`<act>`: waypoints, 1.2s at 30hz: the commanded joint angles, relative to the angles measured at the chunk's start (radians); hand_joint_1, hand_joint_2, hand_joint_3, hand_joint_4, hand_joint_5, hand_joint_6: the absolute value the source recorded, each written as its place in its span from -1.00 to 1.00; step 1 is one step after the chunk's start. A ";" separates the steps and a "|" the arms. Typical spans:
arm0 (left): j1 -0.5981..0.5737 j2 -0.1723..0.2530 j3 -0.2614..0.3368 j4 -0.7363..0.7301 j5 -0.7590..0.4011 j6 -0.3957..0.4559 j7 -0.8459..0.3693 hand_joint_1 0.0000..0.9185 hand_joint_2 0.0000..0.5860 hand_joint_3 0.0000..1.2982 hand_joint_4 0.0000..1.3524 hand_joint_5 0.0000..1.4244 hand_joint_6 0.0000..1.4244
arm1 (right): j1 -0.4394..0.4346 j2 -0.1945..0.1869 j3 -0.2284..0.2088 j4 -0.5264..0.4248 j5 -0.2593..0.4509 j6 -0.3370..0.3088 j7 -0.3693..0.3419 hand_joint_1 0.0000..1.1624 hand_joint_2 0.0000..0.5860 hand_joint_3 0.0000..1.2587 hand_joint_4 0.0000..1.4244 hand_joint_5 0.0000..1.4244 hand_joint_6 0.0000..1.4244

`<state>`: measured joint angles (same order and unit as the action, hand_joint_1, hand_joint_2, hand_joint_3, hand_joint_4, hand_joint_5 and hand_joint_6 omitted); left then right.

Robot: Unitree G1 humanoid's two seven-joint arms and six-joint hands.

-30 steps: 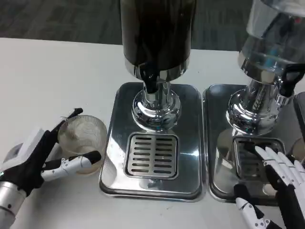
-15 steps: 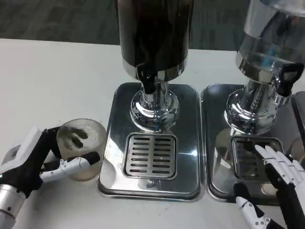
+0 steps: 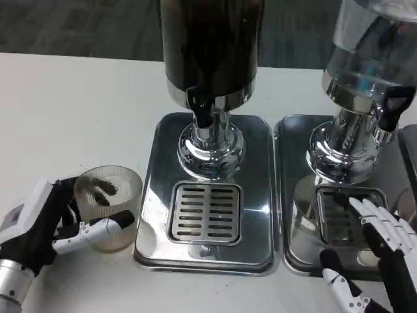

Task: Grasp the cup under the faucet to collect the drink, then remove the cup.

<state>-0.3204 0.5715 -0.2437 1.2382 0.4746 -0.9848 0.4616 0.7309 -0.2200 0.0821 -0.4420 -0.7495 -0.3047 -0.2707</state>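
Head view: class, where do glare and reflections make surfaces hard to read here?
In the head view, bright glare streaks the left drip tray and the chrome dispenser base; the right tray mirrors its surroundings; the clear cup in the left hand looks hazy.

The left hand (image 3: 49,222) at eight o'clock has a flat white back plate, a black palm and white fingers with black tips on a silver forearm (image 3: 12,287), while the right hand (image 3: 388,251) at four o'clock shows white segmented fingers over black parts.
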 commanded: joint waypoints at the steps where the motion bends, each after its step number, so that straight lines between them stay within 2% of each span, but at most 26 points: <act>1: 0.016 0.008 0.015 -0.010 0.005 -0.016 0.043 -0.16 -0.57 0.06 0.10 0.38 0.61 | 0.000 -0.005 -0.001 -0.006 0.008 -0.015 -0.001 -0.48 0.34 -0.73 -0.83 -0.84 -0.89; 11: 0.023 0.019 0.056 -0.048 0.001 -0.079 0.115 -0.13 -0.60 0.10 0.14 0.42 0.69 | -0.002 -0.004 0.006 -0.004 0.011 -0.020 -0.001 -0.47 0.35 -0.73 -0.82 -0.83 -0.89; 17: 0.005 0.014 0.077 -0.065 0.005 -0.110 0.102 -0.11 -0.61 0.11 0.17 0.43 0.70 | 0.002 0.002 0.011 -0.003 0.011 -0.022 -0.007 -0.46 0.36 -0.73 -0.82 -0.83 -0.89; 22: -0.034 -0.005 0.050 -0.063 0.028 -0.107 0.057 -0.11 -0.62 0.12 0.17 0.43 0.71 | 0.018 0.015 0.016 -0.019 0.004 -0.026 -0.019 -0.46 0.36 -0.73 -0.82 -0.83 -0.89; 32: -0.123 -0.075 -0.024 -0.038 0.088 -0.068 0.003 -0.10 -0.62 0.12 0.16 0.41 0.71 | 0.054 0.038 0.021 -0.040 -0.011 -0.024 -0.045 -0.46 0.36 -0.73 -0.82 -0.83 -0.89; 36: -0.147 -0.088 -0.046 -0.027 0.102 -0.049 -0.004 -0.11 -0.63 0.11 0.15 0.41 0.72 | 0.069 0.049 0.023 -0.045 -0.016 -0.027 -0.057 -0.46 0.36 -0.73 -0.82 -0.83 -0.89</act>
<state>-0.4370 0.4925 -0.2791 1.2030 0.5639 -1.0446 0.4612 0.7849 -0.1766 0.1047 -0.4745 -0.7597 -0.3215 -0.3081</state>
